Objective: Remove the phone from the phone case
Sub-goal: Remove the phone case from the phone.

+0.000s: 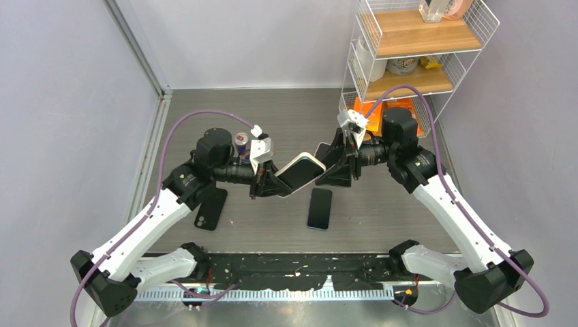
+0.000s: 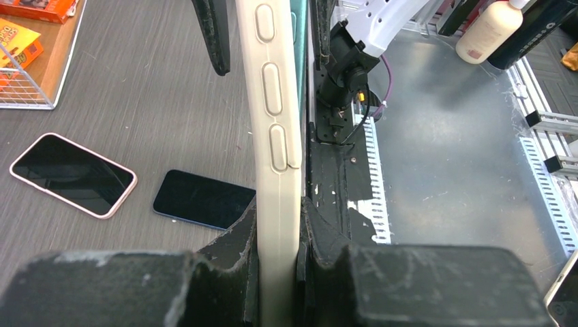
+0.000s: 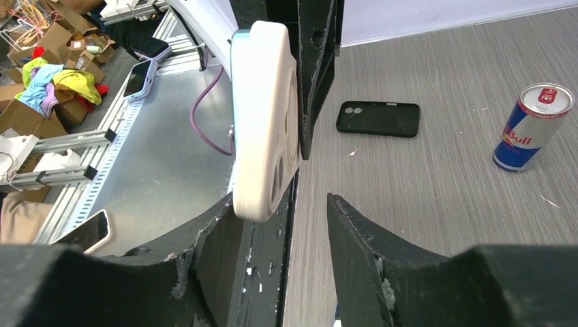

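The left tool point(image 2: 278, 228) is clamping the cream case point(image 2: 276, 102), phone point(image 1: 297, 175) inside, above the bench point(image 1: 272, 116) between both arms, while the right tool point(image 3: 281, 204) is standing open around its camera end.

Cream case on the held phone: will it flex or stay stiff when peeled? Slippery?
Probably flexible: the cream case has moulded side buttons and rounded edges, so a corner should peel, not snap. Likely grippy: the finish looks matte, and the left end effector clamps it across its faces. The right end effector, open, straddles the camera corner, perhaps the bendiest spot.
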Robot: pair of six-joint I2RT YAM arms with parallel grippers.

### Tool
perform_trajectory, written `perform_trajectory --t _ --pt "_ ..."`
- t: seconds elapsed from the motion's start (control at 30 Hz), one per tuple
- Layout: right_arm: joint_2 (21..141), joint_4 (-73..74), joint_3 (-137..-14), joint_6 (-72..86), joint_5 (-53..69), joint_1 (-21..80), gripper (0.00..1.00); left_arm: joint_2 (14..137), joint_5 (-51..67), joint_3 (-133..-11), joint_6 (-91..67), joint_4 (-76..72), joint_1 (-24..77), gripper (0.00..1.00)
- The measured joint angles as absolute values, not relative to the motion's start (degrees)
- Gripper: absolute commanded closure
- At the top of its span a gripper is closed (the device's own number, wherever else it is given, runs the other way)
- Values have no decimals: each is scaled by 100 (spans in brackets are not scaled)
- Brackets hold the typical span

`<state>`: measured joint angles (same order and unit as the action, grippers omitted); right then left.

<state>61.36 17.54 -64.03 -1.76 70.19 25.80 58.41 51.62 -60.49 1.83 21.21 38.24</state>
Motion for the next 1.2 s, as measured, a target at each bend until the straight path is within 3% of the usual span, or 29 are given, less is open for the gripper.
perform_trajectory --t 0.13,0.27,0.43,0.53,0.9,1.2 --pt "6139 1715 -6394 -130 7022 2598 50 5865 5135 -6049 185 2121 3824 100" --pt "6139 1710 -6394 -110 7024 2620 60 5911 5092 -6049 189 2123 3824 100" --pt "6145 1691 -6383 -106 7030 2628 84 5931 5052 -6049 189 2123 3824 100" --pt "6152 1636 -6370 -158 6949 2626 92 5931 5043 -6049 126 2139 3824 100" --pt "6152 2034 -6364 -895 6941 2703 94 5929 5181 -6071 974 2536 3817 100" --pt "6276 3463 -6692 -2919 6737 3190 95 5929 5483 -6169 2613 3492 3782 100"
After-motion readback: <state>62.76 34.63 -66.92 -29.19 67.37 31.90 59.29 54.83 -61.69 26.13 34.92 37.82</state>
